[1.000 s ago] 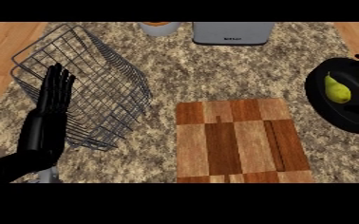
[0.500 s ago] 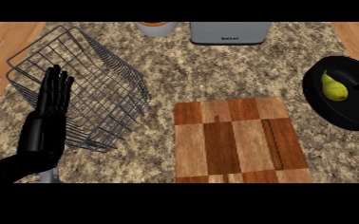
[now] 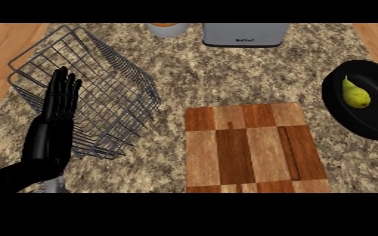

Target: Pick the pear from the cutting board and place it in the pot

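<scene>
The left hand [image 3: 53, 125] stands open at the lower left, fingers straight and pointing up, holding nothing. It shows in front of the wire rack [image 3: 111, 95], its fingertips overlapping the rack's left half. The right hand is out of sight.

The rack sits tilted on the counter [image 3: 221, 75], left of the board [image 3: 251, 150]. The board, a checkered wooden one, lies to the rack's right and a little nearer the lower edge, with a strip of speckled counter between them. Nothing rests on the board.

The pear [image 3: 356, 94] lies inside the pot [image 3: 334, 105], a dark round vessel cut by the right edge, well to the right of the rack and just beyond the board's upper right corner. Above the rack's right side, at the counter's far edge, stand a cup [image 3: 168, 29] and, to its right, a grey box [image 3: 245, 34].
</scene>
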